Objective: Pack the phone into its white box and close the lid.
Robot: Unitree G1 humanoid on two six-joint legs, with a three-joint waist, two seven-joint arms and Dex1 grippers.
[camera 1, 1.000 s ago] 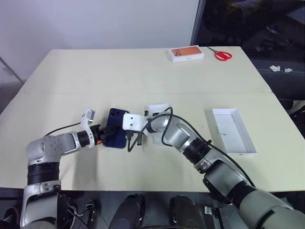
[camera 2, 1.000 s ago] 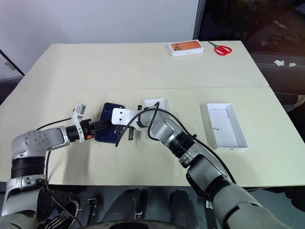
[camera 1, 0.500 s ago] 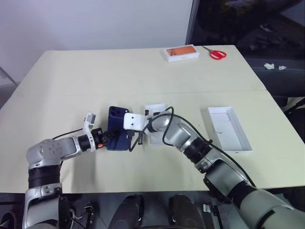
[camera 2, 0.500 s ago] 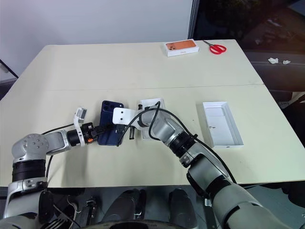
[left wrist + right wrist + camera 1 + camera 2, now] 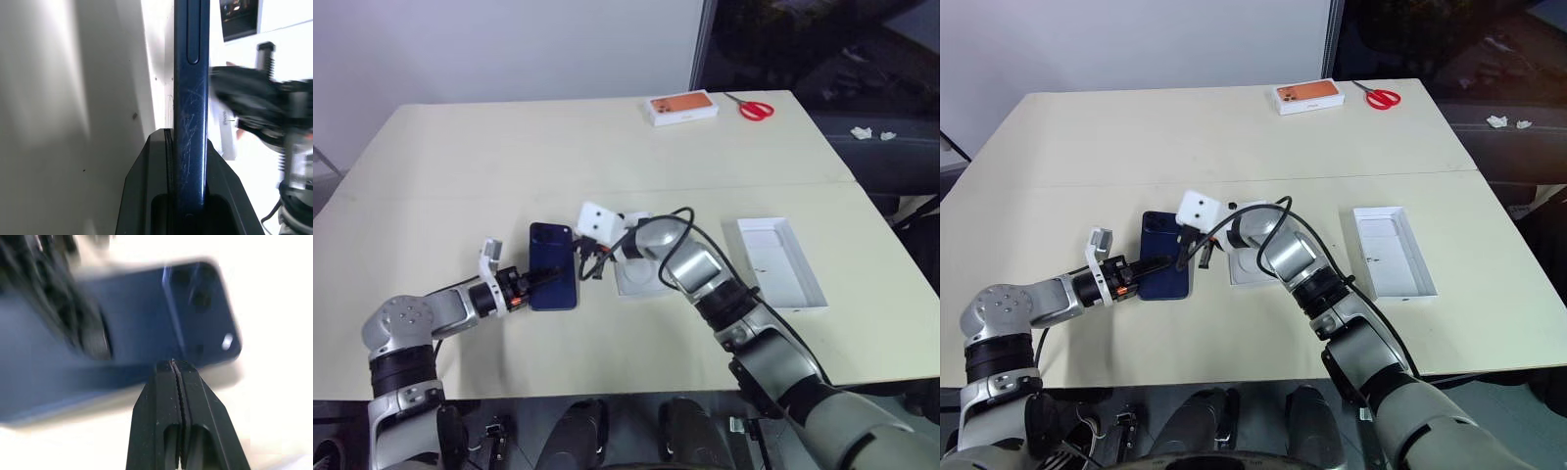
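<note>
Two white pieces of packaging lie on the cream table (image 5: pixel 460 166): the lid (image 5: pixel 781 262), the larger, sits open side up at the right, well apart from the rest; the white box (image 5: pixel 641 274), a shallow tray with a pale insert, lies near the middle, partly under the right arm. Just left of it is the phone (image 5: pixel 553 278), slim, dark navy and glossy, with rounded corners and its camera cluster at the far left corner. The left gripper (image 5: pixel 540 281) is clamped on the phone's near left edge; the left wrist view has the thin blue edge running up between the black fingers (image 5: pixel 146 196). The right gripper (image 5: pixel 586 266) hangs just over the phone's right edge with its jaws pressed together on nothing. At the far edge sit an orange-topped box (image 5: pixel 683 107) and red scissors (image 5: pixel 754 108).

A second ago the left jaws stood wide at the phone's edge; they have since closed on it. The right gripper has lifted from beside the phone.
</note>
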